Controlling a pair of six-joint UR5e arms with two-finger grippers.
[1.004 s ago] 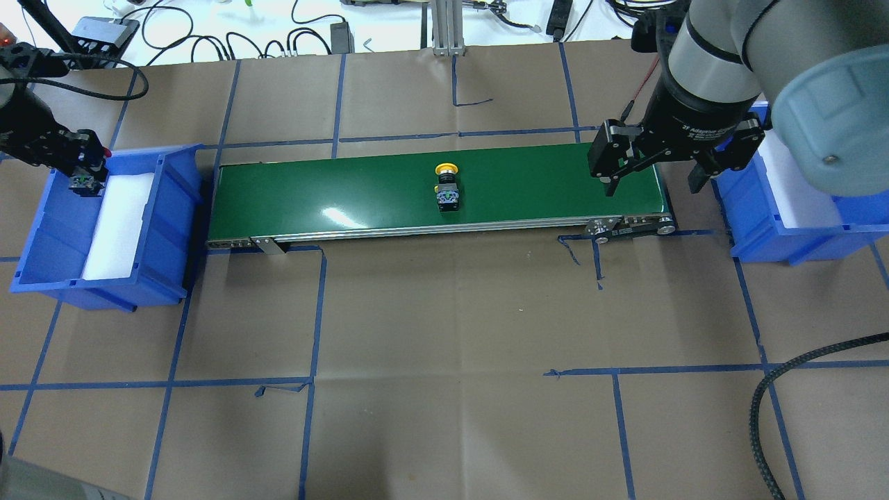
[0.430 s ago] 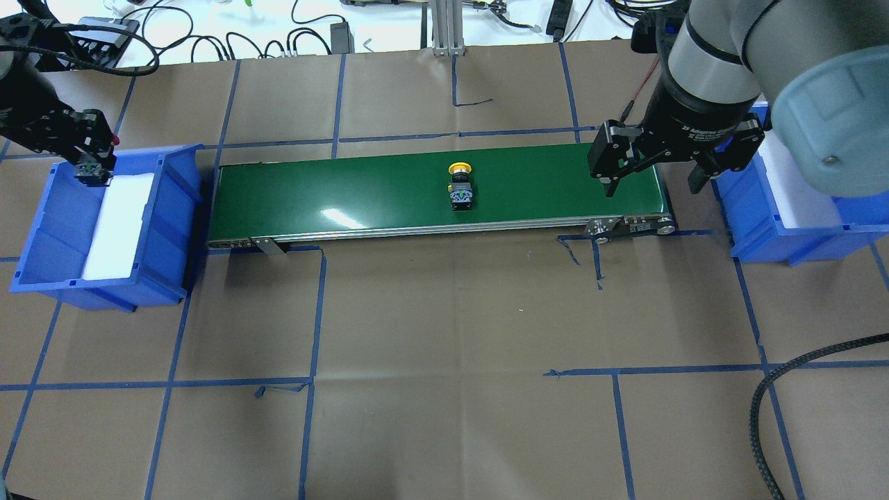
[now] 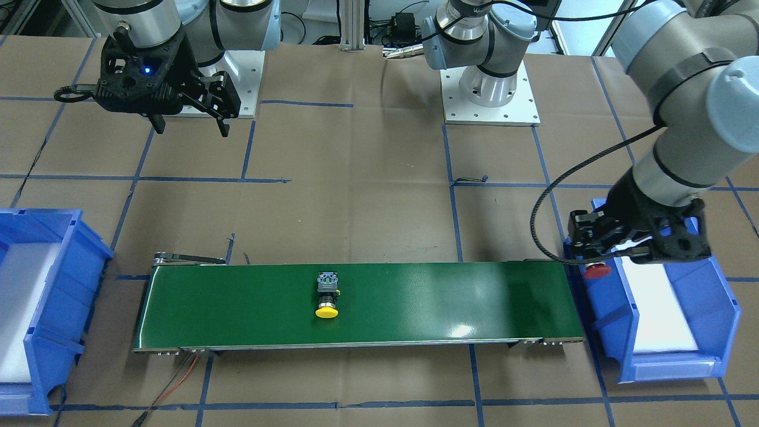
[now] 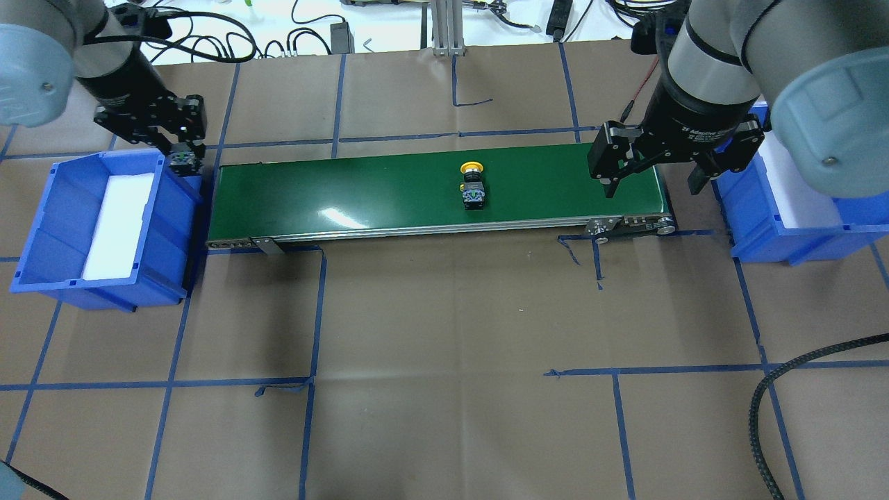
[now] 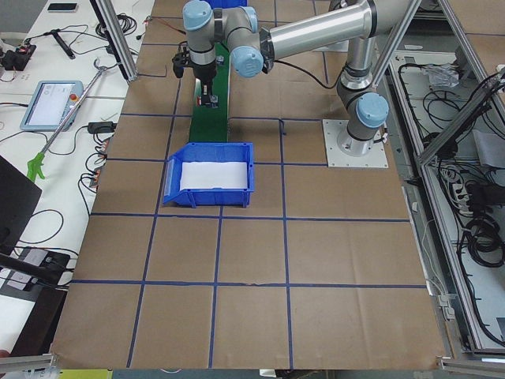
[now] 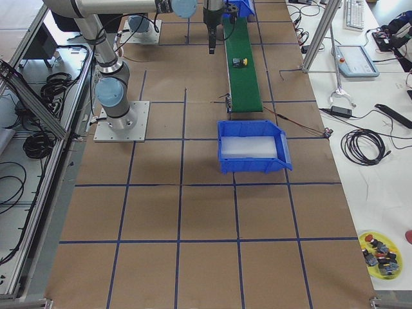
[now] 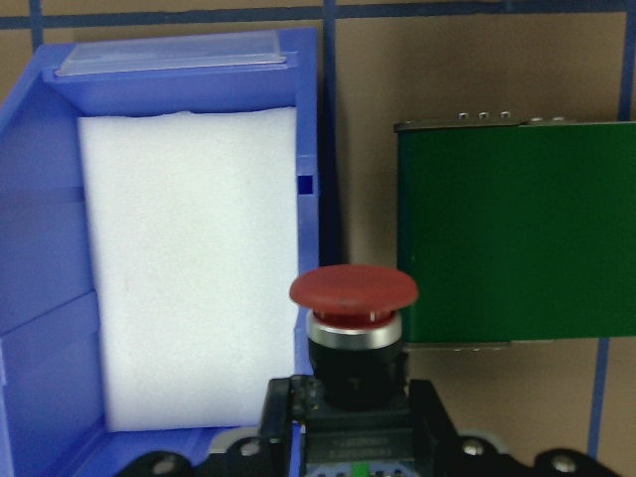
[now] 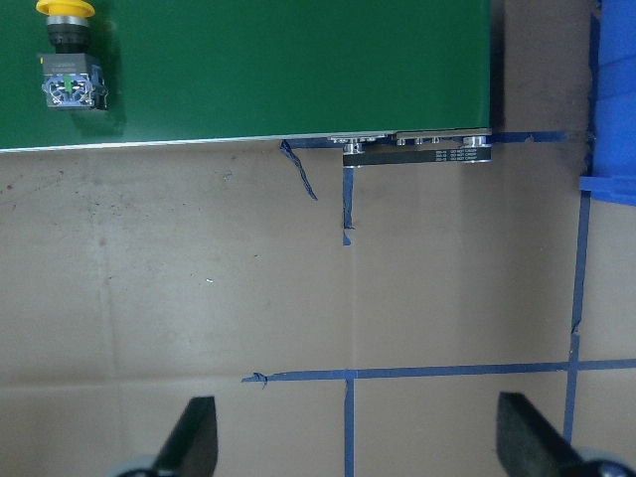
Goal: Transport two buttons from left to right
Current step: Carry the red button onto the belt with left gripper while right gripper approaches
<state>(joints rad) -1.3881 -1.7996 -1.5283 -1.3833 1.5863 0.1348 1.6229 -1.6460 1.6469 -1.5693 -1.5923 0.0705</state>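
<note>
Red button (image 7: pixel 353 298): clenched in my left pincer (image 4: pixel 182 154), gripped by the terminal block. The cap points away from my base and the terminal block faces back toward me. It hangs over the belt-side wall of the left blue bin (image 4: pixel 48 208), near the middle of that wall. This is just beside the left end of the green conveyor belt (image 4: pixel 347 187). In the left wrist view the cap sits over the strip between that wall and the belt end. I cannot tell its height above the wall.

Yellow button (image 4: pixel 472 184): lying on its side on the belt, a little past the middle toward my right. The cap is toward the far edge and the terminal block toward my base. It touches neither pincer.

Right pincer (image 4: pixel 653 184): released, jaws spread wide and holding nothing. It hangs above the tabletop on my base's side of the belt, near its right end, and is well apart from the yellow button.

Bins: each stands just off one end of the belt. The left one shows a white foam liner (image 4: pixel 118 222) on its floor.

Tabletop (image 4: pixel 444 347): covered in brown paper marked with a grid of blue tape.
</note>
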